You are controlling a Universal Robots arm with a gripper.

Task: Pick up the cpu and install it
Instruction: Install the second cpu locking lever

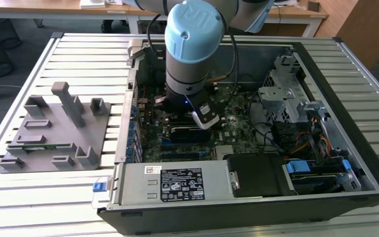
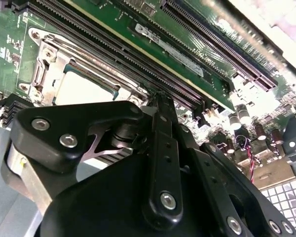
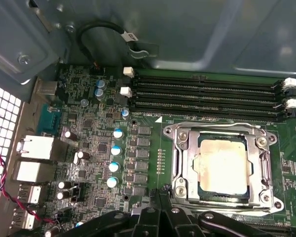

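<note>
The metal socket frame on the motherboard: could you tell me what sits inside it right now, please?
Inside the socket frame lies the cpu, its pale metal top showing through the frame's opening. The frame's rim covers the chip's edges, and whatever is beneath the chip is hidden.

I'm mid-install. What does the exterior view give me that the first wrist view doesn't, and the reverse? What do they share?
Exterior view: the whole open computer case on the slatted table, the grey parts fixture on the exterior view's left, the power supply, and the arm reaching down into the case.

First wrist view: the cpu lying inside the metal socket frame, with the memory slots beside it.

Shared: the green motherboard and the end effector low over it, next to the socket.
</note>
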